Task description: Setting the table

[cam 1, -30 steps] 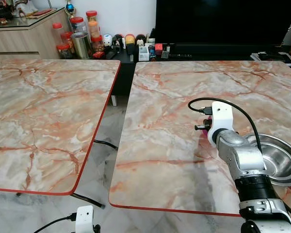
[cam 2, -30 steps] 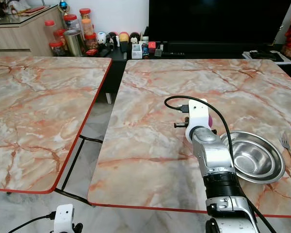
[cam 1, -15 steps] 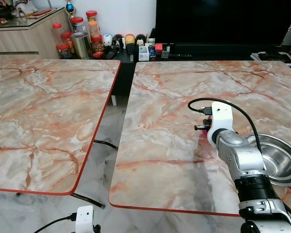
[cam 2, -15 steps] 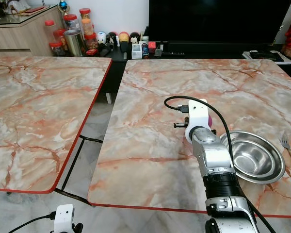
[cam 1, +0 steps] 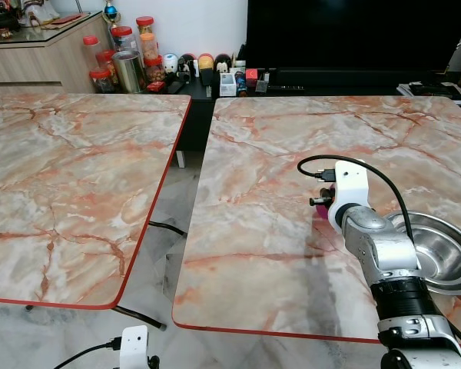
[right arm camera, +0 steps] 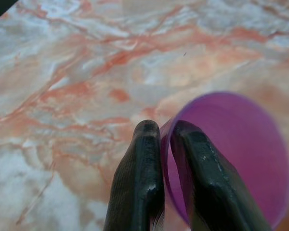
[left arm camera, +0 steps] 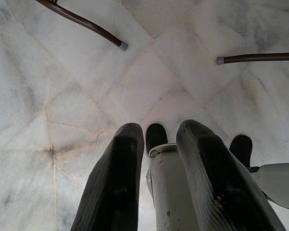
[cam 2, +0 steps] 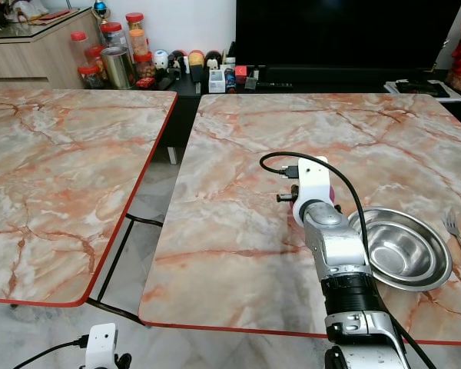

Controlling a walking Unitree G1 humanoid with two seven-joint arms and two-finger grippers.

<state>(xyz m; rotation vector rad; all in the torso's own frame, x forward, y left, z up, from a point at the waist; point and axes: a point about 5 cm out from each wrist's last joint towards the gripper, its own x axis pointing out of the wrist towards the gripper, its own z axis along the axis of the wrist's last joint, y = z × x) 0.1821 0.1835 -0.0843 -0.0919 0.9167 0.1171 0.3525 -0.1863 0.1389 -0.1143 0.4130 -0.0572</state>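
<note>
Spanning most of the scene, the marble-patterned table with a red edge [cam 2: 238, 154] carries every task item. On it, near the robot's edge, sits the round stainless-steel bowl [cam 2: 403, 254], with a metal fork [cam 2: 459, 233] just beside it on the side away from the arm. The right gripper [right arm camera: 166, 144], just beside the bowl, pinches the rim of a translucent purple plastic cup [right arm camera: 241, 149] over the tabletop. The left gripper [left arm camera: 159, 139] hangs below the table over pale floor tiles [left arm camera: 62, 72], fingers slightly apart, holding nothing.

My table [cam 2: 238, 154] looks like glossy marble; the bowl [cam 2: 403, 250] is shiny steel; the cup [right arm camera: 231, 144] is translucent purple plastic.
</note>
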